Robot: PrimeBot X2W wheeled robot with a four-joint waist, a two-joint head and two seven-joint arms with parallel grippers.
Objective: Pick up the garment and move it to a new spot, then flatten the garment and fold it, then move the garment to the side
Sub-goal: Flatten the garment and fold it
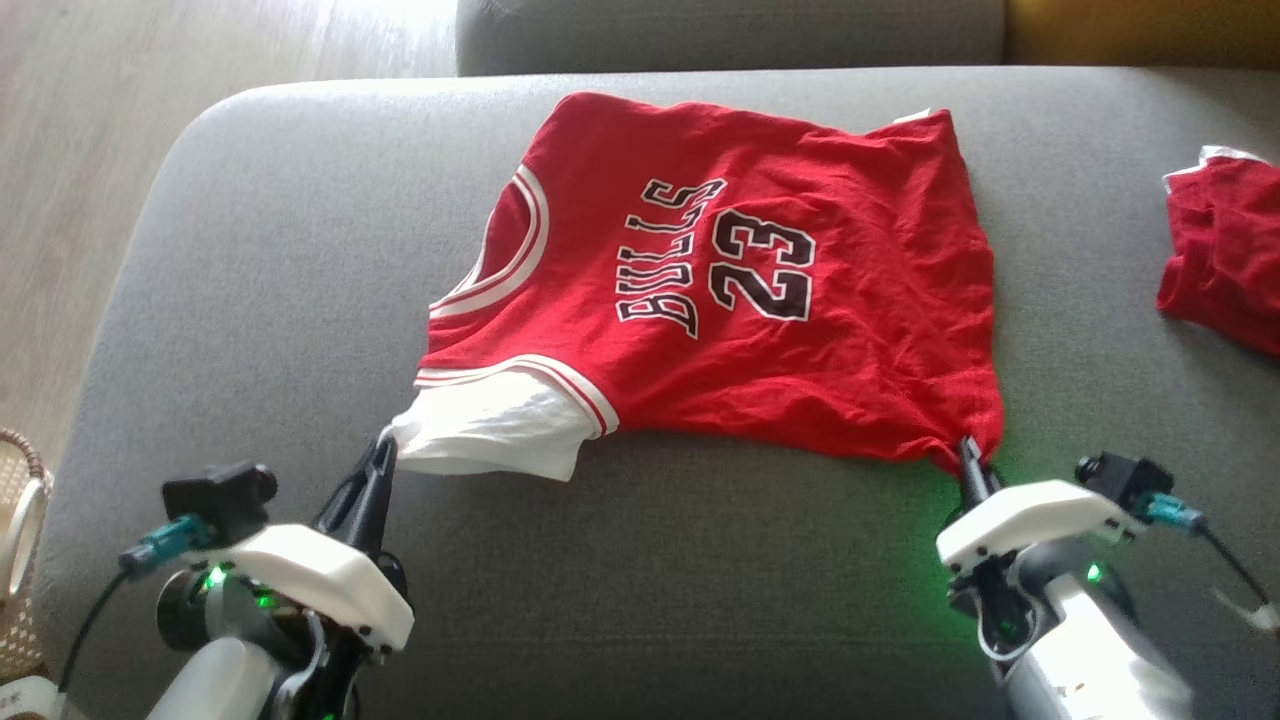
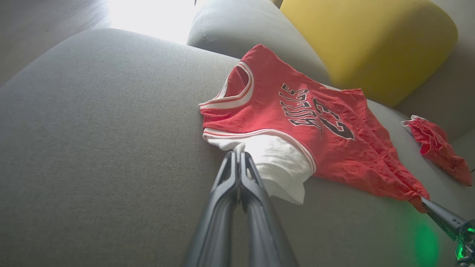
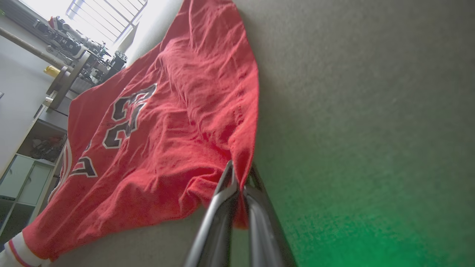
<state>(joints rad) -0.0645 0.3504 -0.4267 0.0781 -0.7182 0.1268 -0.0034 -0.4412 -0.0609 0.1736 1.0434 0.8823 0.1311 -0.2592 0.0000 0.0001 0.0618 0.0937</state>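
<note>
The garment (image 1: 720, 280) is a red "BULLS 23" jersey with a white sleeve, spread on the grey sofa seat (image 1: 300, 250). My left gripper (image 1: 385, 447) is shut on the tip of the white sleeve (image 2: 274, 159) at the garment's near left corner; the left wrist view has the pinched sleeve tip between the left gripper (image 2: 239, 154) fingers. My right gripper (image 1: 968, 452) is shut on the red hem corner at the near right. In the right wrist view the red garment (image 3: 156, 122) is caught between the right gripper (image 3: 241, 174) fingers.
A second red cloth (image 1: 1225, 260) lies on the seat at the far right. A yellow cushion (image 2: 371, 40) leans against the sofa back. A wicker basket (image 1: 20, 550) stands on the floor at the left. Bare grey seat lies in front of the jersey.
</note>
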